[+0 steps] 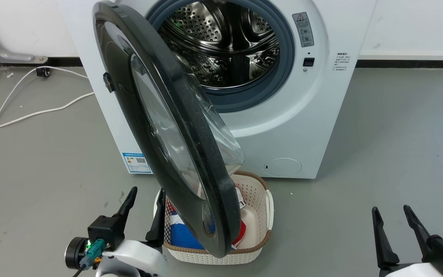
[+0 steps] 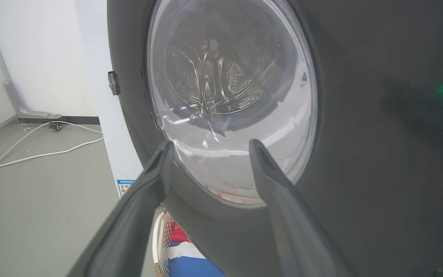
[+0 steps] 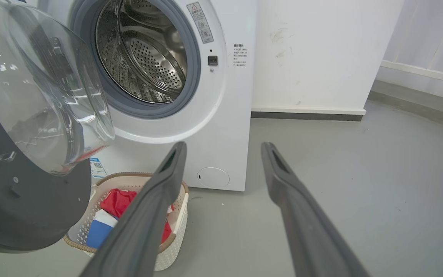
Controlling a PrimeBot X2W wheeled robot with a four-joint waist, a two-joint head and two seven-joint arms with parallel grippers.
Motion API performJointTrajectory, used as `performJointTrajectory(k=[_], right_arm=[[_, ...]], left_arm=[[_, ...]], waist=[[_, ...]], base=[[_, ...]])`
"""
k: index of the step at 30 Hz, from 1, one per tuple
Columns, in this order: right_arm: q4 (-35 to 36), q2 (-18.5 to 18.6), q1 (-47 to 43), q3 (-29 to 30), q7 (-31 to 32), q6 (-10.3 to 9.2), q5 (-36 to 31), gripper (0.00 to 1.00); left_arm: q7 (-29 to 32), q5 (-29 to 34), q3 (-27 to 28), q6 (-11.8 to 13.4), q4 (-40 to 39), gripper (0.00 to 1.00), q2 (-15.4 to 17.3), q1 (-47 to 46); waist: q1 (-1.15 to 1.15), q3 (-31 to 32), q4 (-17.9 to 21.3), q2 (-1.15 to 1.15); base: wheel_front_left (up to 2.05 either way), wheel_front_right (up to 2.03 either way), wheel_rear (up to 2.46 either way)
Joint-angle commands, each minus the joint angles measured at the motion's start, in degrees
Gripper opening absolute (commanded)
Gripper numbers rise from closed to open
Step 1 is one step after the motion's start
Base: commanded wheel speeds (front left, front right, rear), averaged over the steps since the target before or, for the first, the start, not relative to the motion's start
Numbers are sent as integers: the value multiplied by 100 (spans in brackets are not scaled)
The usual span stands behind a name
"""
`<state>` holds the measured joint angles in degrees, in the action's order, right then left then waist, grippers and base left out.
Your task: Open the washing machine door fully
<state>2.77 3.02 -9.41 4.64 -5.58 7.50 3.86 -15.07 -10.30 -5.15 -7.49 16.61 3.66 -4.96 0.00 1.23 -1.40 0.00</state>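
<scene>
Colours as found. The washing machine door (image 1: 167, 130) is glossy black around a clear, colourless glass bowl (image 3: 44, 88). The machine body (image 1: 302, 127) is white. Its drum (image 1: 225, 42) is bright steel, patterned all over with rows of small round holes, inside a grey-blue seal (image 1: 288, 50). The sticker (image 1: 137, 162) at the body's lower left is blue and white. The near basket (image 1: 258, 215) is cream with a fine lattice of holes and a brown woven rim, and in it are red cloth (image 3: 117, 202) and blue cloth (image 3: 100, 231). The floor (image 1: 398, 154) is plain grey, the wall (image 3: 313, 57) white over a black skirting (image 3: 306, 115), the cable (image 1: 33, 113) white. My left gripper (image 1: 147, 190) and right gripper (image 1: 391, 208) have dark grey fingers on black mounts.
</scene>
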Motion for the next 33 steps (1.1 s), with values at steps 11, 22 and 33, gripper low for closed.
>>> performJointTrajectory(k=[11,22,33], right_arm=[[-64,-22,108,-46,-40,-1,-32,100],[-72,-22,166,-82,-48,-1,-86,100],[8,-22,161,-70,-25,-1,-201,100]], left_arm=[[-15,53,8,0,70,100,37,-84],[-15,71,197,34,-204,0,-9,-229],[-14,341,232,91,-1839,0,-53,-825]], waist=[[0,4,34,0],[0,-2,47,0],[0,-41,3,0]], base=[[0,0,0],[0,0,0],[0,0,0]])
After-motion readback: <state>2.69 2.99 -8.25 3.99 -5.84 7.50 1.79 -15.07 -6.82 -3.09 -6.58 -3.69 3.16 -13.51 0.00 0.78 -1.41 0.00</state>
